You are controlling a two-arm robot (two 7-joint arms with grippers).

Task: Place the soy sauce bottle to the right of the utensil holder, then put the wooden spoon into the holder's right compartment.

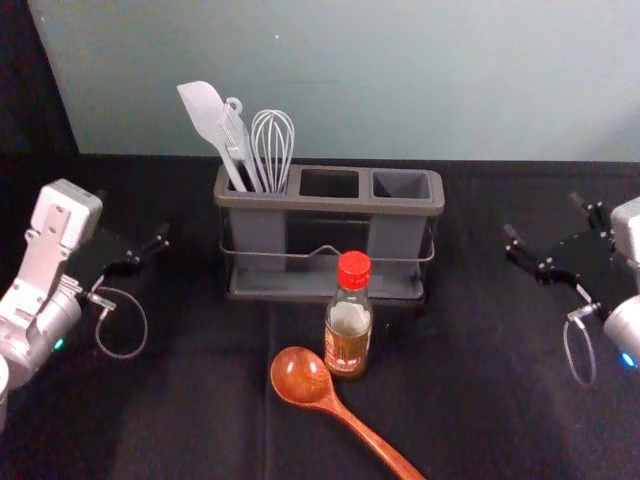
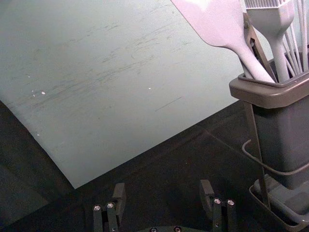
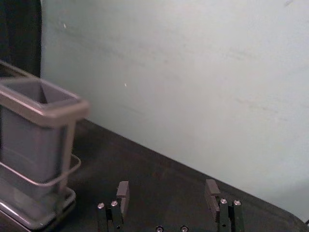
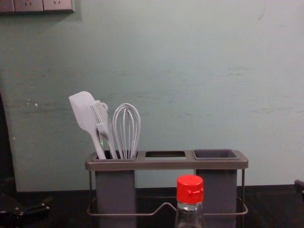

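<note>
Your open left gripper point(image 1: 132, 214) and open right gripper point(image 1: 543, 216) flank the utensil holder point(image 1: 330, 203); the soy sauce bottle point(image 1: 348, 325) stands between them. The wooden spoon point(image 1: 302, 376) lies nearer you.

A scuffed, pale grey-green wall point(image 1: 400, 80) stands at twelve o'clock behind the black-covered desk point(image 1: 510, 430). A dark area point(image 1: 30, 90) borders it at ten o'clock. Sockets point(image 4: 28, 5) sit high on it, between ten and eleven in the chest view.
</note>
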